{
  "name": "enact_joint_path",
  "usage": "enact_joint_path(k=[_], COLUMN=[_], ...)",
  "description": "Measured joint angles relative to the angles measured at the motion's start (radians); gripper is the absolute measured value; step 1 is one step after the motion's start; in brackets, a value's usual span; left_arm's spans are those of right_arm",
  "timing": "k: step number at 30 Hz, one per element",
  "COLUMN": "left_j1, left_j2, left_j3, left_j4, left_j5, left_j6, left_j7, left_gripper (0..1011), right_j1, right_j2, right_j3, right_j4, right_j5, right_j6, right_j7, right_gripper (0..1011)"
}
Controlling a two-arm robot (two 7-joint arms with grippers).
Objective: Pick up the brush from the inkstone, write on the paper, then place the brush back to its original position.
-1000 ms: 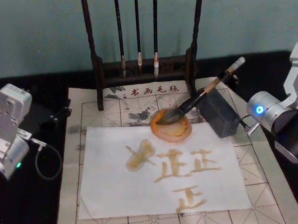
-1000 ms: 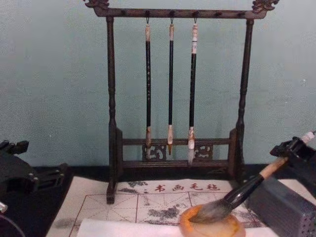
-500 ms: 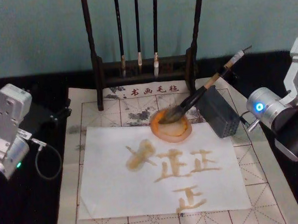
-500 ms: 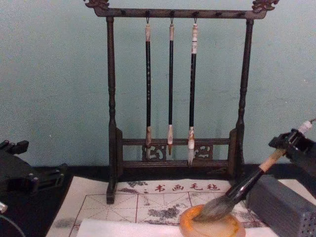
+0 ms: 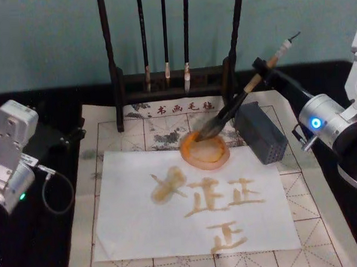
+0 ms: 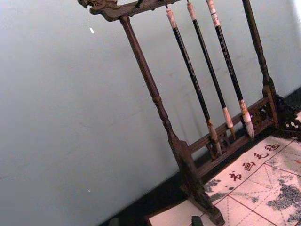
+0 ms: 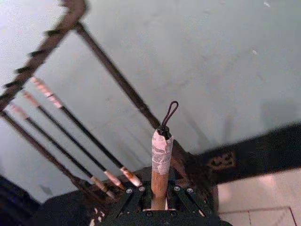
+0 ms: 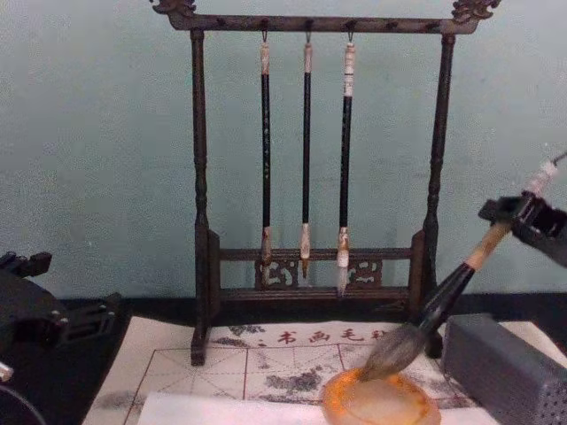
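**Clerk:** Item 1, far left: left gripper (image 5: 71,134), parked beside the mat, idle.

**Checker:** Next along?

**Clerk:** Item 2: paper (image 5: 130,232), flat, already bearing amber characters. Item 3: rack (image 8: 199,177) behind it, three thin brushes (image 8: 306,150) hanging. Item 4: inkstone (image 5: 189,158), at the paper's far edge. Item 5: brush (image 5: 237,103), tilted, with its bristles over the far rim of the inkstone. Contact with the rim cannot be told. Item 6: grey block (image 5: 261,132), just right of the dish. Item 7: right gripper (image 5: 262,66), fingers closed on the brush's wooden upper handle, white-wrapped end standing out beyond them.

**Checker:** Hazards?

**Clerk:** Three, as I judge them. The grip sits high on a long shaft, so the brush could pivot or slip. The loaded tip could catch the rim and drag the dish onto the paper. The shaft also passes near the rack's right post, so a sideways swing could strike it.

**Checker:** Changes from a second ago?

**Clerk:** The brush stands steeper. Its bristles lay down in the dish then, the handle low over the block. The right gripper is higher and farther back. The paper, dish and left gripper are unchanged.
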State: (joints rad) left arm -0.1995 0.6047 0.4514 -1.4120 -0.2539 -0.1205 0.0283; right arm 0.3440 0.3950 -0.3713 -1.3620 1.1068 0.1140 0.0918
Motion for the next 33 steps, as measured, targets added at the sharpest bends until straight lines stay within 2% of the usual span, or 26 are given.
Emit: enact_joint_path(k=[3,10,16,27,33], left_j1=[0.000,0.000,0.000,0.000,0.000], left_j2=[0.000,0.000,0.000,0.000,0.000], left_j3=[0.000,0.000,0.000,0.000,0.000], left_j4=[0.000,0.000,0.000,0.000,0.000], left_j5=[0.000,0.000,0.000,0.000,0.000], left_j6=[0.000,0.000,0.000,0.000,0.000], left_j7=[0.000,0.000,0.000,0.000,0.000], left_gripper=[1001,1001,1001,1001,1001], right_j1=[-0.010,-0.029,-0.056,-0.100,-0.127], right_j2=[0.023,0.057,0.107,0.171,0.200], right_j3=[-0.009,-0.014,-0.018,-0.010,0.005], right_j4=[-0.031,-0.077,-0.129,-0.197,-0.228], right_j5=[-0.051,-0.120,-0.195,-0.278,-0.299], right_j6=[-0.025,-0.063,-0.113,-0.179,-0.198], right_j7=[0.031,0.084,0.167,0.276,0.330], right_gripper=[189,189,189,189,189])
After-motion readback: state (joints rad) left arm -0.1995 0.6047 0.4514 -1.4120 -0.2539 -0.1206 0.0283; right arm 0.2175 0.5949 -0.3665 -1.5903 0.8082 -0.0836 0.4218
